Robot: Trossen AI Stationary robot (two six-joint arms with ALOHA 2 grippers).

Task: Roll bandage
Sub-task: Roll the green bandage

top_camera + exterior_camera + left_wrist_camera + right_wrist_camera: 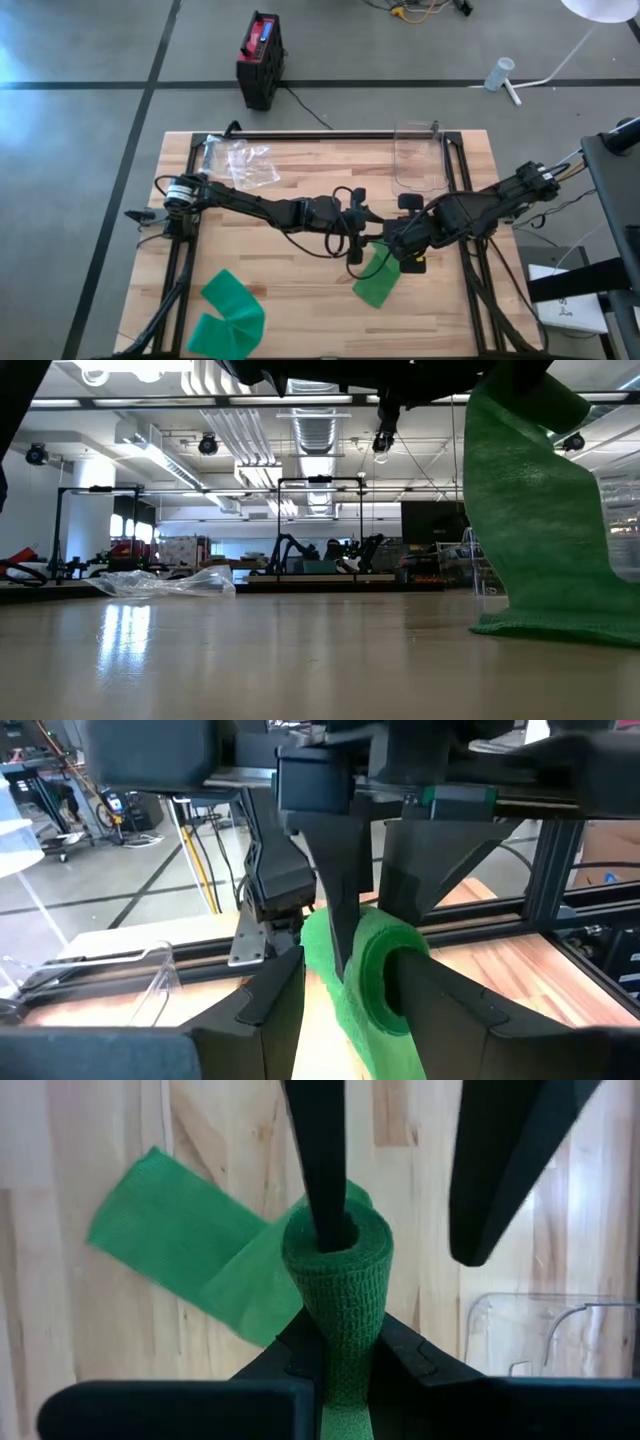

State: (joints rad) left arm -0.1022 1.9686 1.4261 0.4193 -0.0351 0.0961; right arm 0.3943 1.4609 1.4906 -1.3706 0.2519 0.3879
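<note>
A green bandage is partly wound into a small roll [338,1250], held above the table's middle between both grippers. Its loose strip [530,540] hangs down, and the strip's lower end [377,283] lies on the wood. My left gripper [357,236] reaches in level from the table's left. It is open, with one finger in the roll's hollow and the other standing apart beside it. My right gripper [407,254] comes steeply from above on the right and is shut on the bandage. My left gripper has one finger [322,1170] pushed into the roll's hollow core [392,982], so the roll sits around that finger. The finger comes level from the table's left, along the roll's axis. The other finger [495,1170] stays outside, clear of the roll. My right gripper pinches the roll's outer wall [345,1325] between its two fingers, flattening that side. The fingers point steeply down and lie across the roll. The roll is lifted clear of the table; the strip hangs below it with its end on the wood.
A second green bandage piece [230,315] lies folded flat near the table's near-left corner. A clear plastic container [418,160] stands at the far right, and a crumpled clear bag [240,165] lies at the far left. Black frame rails [455,170] border the table.
</note>
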